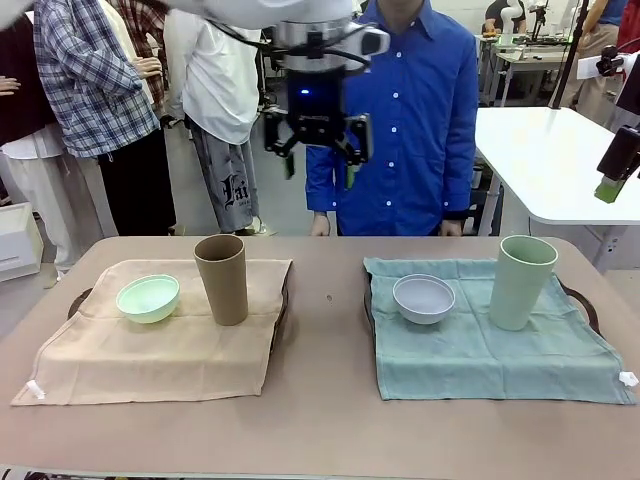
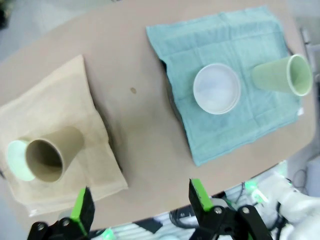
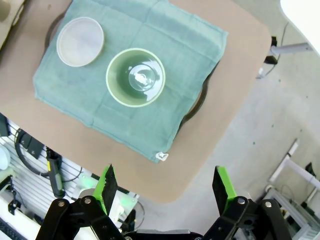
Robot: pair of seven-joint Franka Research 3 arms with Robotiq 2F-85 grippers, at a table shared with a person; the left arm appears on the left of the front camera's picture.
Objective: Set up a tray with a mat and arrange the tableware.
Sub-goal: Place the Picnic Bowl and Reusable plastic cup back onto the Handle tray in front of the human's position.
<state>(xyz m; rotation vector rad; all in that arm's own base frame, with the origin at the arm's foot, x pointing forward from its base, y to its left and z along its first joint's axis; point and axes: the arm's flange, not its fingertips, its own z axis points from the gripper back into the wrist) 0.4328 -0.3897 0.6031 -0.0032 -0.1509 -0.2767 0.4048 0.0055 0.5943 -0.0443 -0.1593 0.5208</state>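
While the left gripper (image 1: 318, 150) hangs high over the far middle of the table (image 1: 320, 400) with its jaws spread wide and nothing between them, the right gripper (image 3: 165, 187) is just as wide and empty, up above the table's right end. From the left one looking down, the brown tumbler (image 2: 50, 155) sits around 10 o'clock on the beige mat (image 2: 60, 130), with the mint green bowl (image 2: 15, 160) peeking out just behind it. Over at about 1 o'clock is the teal mat (image 2: 225, 65) with the white bowl (image 2: 216, 89) in the middle and the pale green tumbler (image 2: 284, 76) beside it. In the front view, each mat covers a dark tray (image 1: 590, 305), so you only see bits of rim. A person in a blue shirt (image 1: 410, 110) stands at the far side, at 12 o'clock.
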